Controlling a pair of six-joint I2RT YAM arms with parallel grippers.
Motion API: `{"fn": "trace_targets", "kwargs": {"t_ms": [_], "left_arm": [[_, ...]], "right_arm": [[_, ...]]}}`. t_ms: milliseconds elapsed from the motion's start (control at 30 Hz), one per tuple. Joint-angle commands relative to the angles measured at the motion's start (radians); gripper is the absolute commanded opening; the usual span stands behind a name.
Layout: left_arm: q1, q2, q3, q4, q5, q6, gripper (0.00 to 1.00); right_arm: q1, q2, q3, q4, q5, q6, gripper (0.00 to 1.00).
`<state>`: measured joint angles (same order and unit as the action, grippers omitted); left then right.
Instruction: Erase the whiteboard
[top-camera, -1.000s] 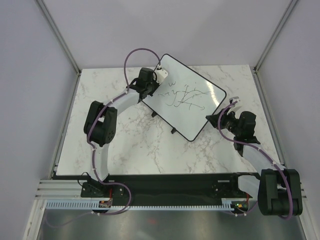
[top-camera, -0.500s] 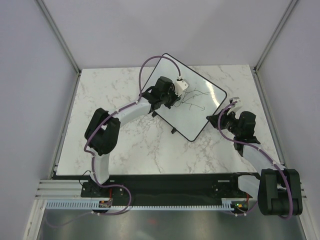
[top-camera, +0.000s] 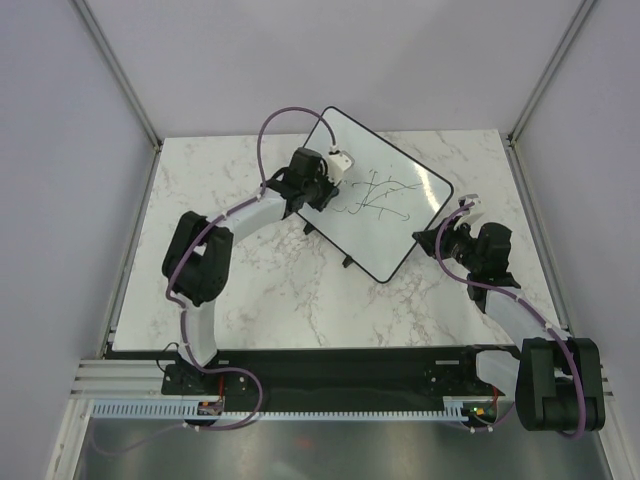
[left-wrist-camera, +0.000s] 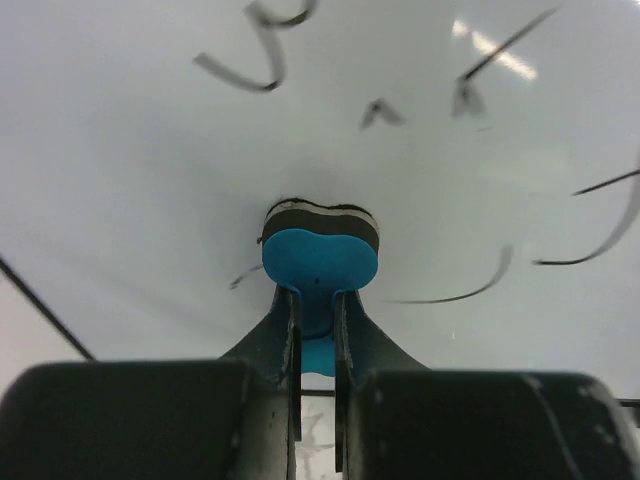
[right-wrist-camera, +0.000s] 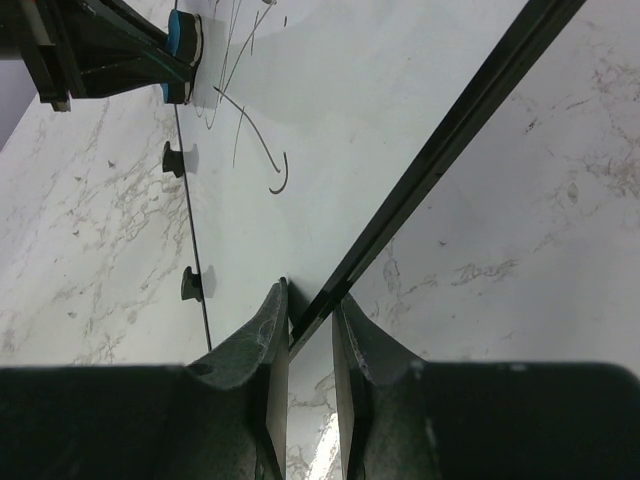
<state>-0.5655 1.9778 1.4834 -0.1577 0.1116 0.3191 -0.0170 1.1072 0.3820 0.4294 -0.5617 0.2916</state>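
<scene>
Just ahead of the left end effector (left-wrist-camera: 315, 300), a blue eraser (left-wrist-camera: 320, 252) is gripped between narrow jaws, and its felt face is pressed against the whiteboard (left-wrist-camera: 130, 180). Dark marker strokes (top-camera: 375, 195) are seen ahead of this end effector and off to its right, with a few ahead-left; none are seen behind it. The board sits on the counter (top-camera: 250, 270) on small black feet; whether it is tipped up cannot be told. Its long axis runs diagonally, from beside the left end effector across toward the right end effector (right-wrist-camera: 310, 310). The right end effector is closed narrow on the board's thin black frame at the far end from the eraser, judged to be steadying it. The scribbles reach from near the left end effector to close by the right one, but the left one holds the eraser, so the wiping falls to the left arm. The coming pass is judged to need a sweep forward and rightward along the long axis. Erasing is judged only partly done.
</scene>
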Motion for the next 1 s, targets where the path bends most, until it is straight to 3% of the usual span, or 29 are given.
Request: {"fn": "trace_targets", "kwargs": {"t_ms": [0, 67, 167, 367, 467, 500, 833, 967], "left_arm": [[0.101, 0.052, -0.028, -0.036, -0.038, -0.029, 0.02], [0.121, 0.062, -0.014, 0.005, -0.132, 0.003, 0.02], [0.150, 0.093, 0.037, -0.002, -0.154, -0.003, 0.02], [0.144, 0.073, 0.029, -0.003, -0.092, -0.006, 0.02], [0.115, 0.046, 0.006, -0.003, -0.092, -0.006, 0.02], [0.096, 0.039, 0.006, 0.001, -0.032, -0.008, 0.02], [-0.031, 0.081, 0.231, -0.020, -0.003, -0.037, 0.02], [-0.111, 0.078, 0.238, -0.048, 0.008, -0.015, 0.02]], "right_arm": [[-0.008, -0.014, -0.005, 0.020, 0.036, -0.077, 0.00], [-0.008, -0.015, -0.005, 0.022, 0.036, -0.077, 0.00], [-0.008, -0.015, -0.005, 0.020, 0.034, -0.078, 0.00], [-0.008, -0.026, -0.005, 0.011, 0.039, -0.083, 0.00], [-0.008, -0.027, -0.005, 0.011, 0.040, -0.083, 0.00], [-0.008, -0.024, -0.005, 0.011, 0.039, -0.083, 0.00], [-0.008, -0.006, -0.006, 0.022, 0.031, -0.077, 0.00], [-0.006, -0.006, -0.005, 0.019, 0.040, -0.083, 0.00]]}}
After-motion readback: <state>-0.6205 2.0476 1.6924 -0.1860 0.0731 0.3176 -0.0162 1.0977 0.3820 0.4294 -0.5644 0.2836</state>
